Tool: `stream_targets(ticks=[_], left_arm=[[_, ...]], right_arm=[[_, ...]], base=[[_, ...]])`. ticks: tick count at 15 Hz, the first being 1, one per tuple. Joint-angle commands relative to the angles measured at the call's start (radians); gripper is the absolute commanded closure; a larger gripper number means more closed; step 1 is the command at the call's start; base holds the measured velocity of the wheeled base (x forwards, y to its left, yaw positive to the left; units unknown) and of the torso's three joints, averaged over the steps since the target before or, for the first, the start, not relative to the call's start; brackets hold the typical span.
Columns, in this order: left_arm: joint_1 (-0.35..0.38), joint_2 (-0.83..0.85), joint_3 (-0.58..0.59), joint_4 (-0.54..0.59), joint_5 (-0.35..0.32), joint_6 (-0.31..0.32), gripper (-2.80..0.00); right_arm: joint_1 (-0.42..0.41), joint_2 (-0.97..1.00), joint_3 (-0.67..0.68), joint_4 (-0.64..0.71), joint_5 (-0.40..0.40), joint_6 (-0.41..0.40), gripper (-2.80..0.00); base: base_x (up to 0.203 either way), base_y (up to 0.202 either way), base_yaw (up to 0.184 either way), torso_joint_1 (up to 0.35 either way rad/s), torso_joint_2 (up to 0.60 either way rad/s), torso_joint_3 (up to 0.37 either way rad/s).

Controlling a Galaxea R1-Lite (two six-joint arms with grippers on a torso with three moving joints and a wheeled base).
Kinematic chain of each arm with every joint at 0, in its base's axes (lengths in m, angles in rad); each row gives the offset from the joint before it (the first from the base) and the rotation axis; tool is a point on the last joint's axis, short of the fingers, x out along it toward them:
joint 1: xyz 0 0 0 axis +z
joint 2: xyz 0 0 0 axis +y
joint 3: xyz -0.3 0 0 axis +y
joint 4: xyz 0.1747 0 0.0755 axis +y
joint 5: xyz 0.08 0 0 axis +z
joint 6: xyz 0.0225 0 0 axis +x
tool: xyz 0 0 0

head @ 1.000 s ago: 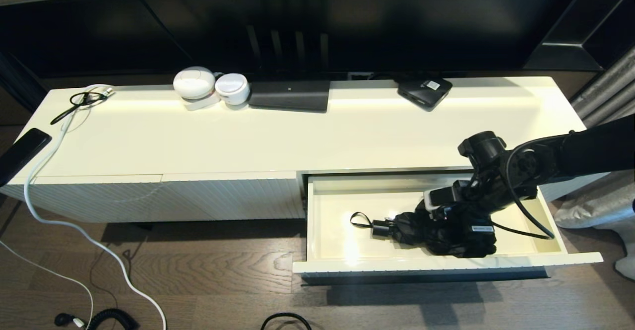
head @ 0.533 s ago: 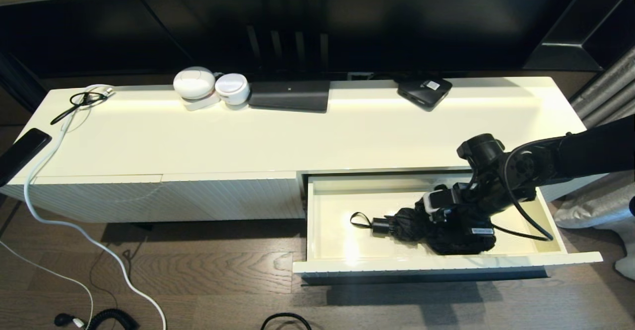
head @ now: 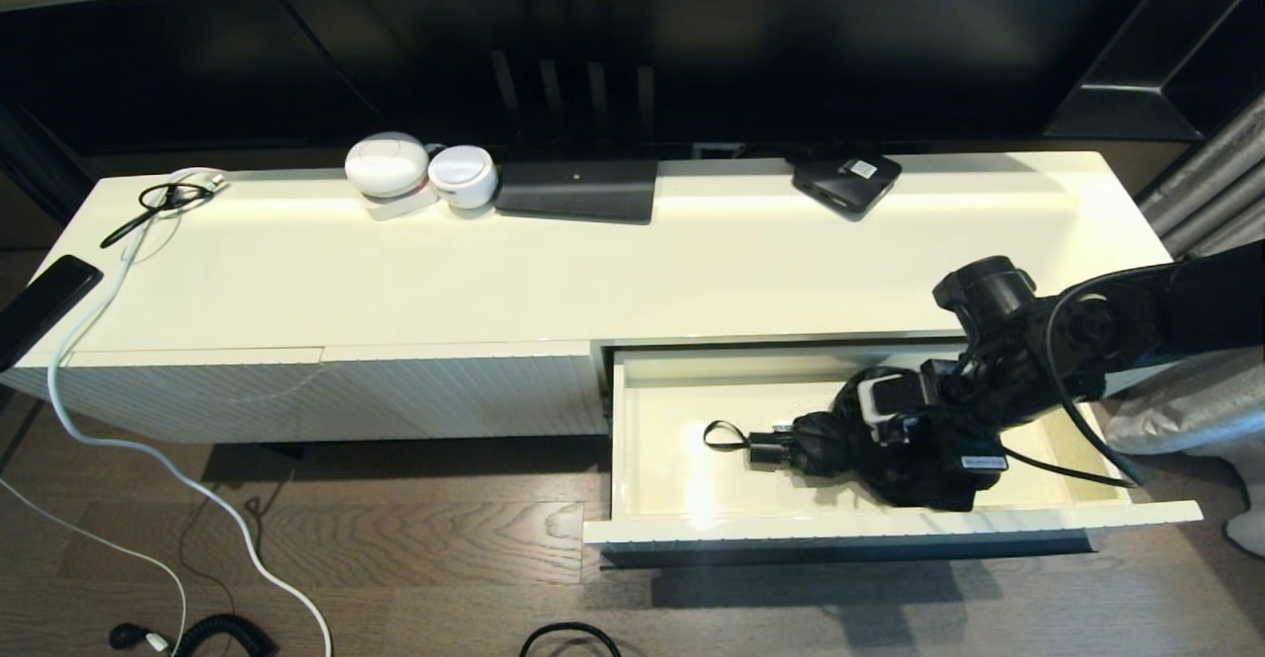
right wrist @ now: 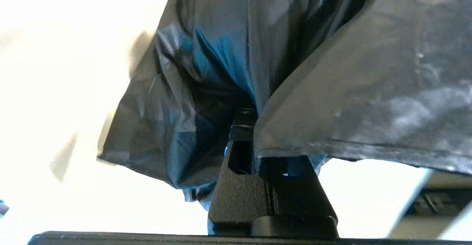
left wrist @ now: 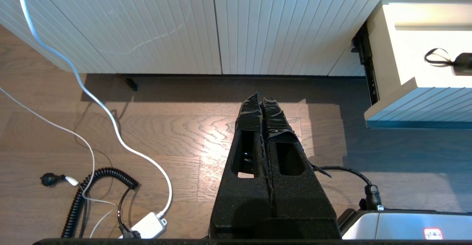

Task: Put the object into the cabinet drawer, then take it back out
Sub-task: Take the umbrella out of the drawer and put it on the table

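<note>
The black umbrella (head: 820, 445) lies inside the open cream drawer (head: 791, 527), with its short handle (head: 766, 450) and wrist loop (head: 721, 435) pointing left. My right gripper (head: 919, 450) reaches down into the drawer and is sunk in the umbrella's rumpled right end. In the right wrist view the gripper (right wrist: 254, 127) is shut on a fold of the black fabric (right wrist: 206, 72), which drapes over the fingertips. My left gripper (left wrist: 261, 99) is shut and empty, high over the wooden floor to the left of the drawer (left wrist: 416, 101).
On the cabinet top, a flat black box with a white label (head: 847, 183), a black device (head: 578, 190) and two white round gadgets (head: 385, 165) line the back. Cables (head: 163, 198) lie at the left end. A closed ribbed panel (head: 326, 395) sits left of the drawer.
My right arm has shifted a little to the right inside the drawer, and the umbrella has slid slightly right with it. The left arm has not moved.
</note>
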Motion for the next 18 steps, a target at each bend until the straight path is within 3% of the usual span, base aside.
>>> stream_targets(ticks=[1, 7, 14, 18], left_arm=[[0.000, 0.000, 0.002, 0.000, 0.000, 0.000, 0.00], [0.000, -0.001, 0.002, 0.000, 0.000, 0.000, 0.00], [0.000, 0.000, 0.002, 0.000, 0.000, 0.000, 0.00], [-0.001, 0.000, 0.002, 0.000, 0.000, 0.001, 0.00]], right_arm=[[0.001, -0.105, 0.039, 0.004, 0.000, -0.007, 0.00], [0.017, -0.357, 0.168, 0.003, 0.001, 0.023, 0.00], [0.033, -0.546, 0.137, -0.001, -0.009, 0.036, 0.00], [0.026, -0.451, 0.102, -0.228, -0.013, 0.036, 0.00]], base=[[0.000, 0.000, 0.000, 0.000, 0.00, 0.000], [0.000, 0.000, 0.000, 0.000, 0.00, 0.000], [0.000, 0.000, 0.000, 0.000, 0.00, 0.000], [0.000, 0.000, 0.000, 0.000, 0.00, 0.000]])
